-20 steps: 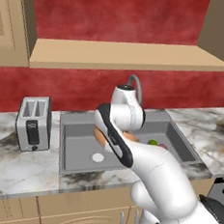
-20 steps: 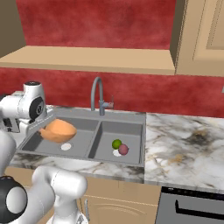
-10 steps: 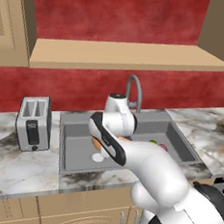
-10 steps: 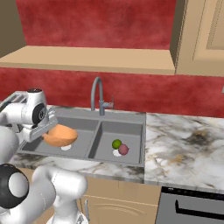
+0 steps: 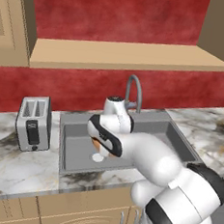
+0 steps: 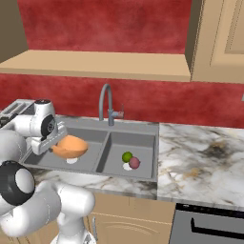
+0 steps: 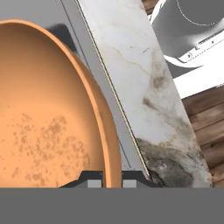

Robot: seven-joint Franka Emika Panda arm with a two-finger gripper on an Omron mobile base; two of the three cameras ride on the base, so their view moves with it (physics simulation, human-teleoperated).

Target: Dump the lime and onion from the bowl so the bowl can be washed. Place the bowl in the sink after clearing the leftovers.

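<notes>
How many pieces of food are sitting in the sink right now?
2. The lime and the onion lie side by side in the right basin of the sink. The bowl could hide something beneath it in the left basin.

The orange-tan bowl (image 6: 69,146) is hanging tilted over the left basin of the grey sink (image 6: 143,131), left of frame centre; the lime (image 6: 127,157) and onion (image 6: 135,163) are lying touching in the right basin.
</notes>
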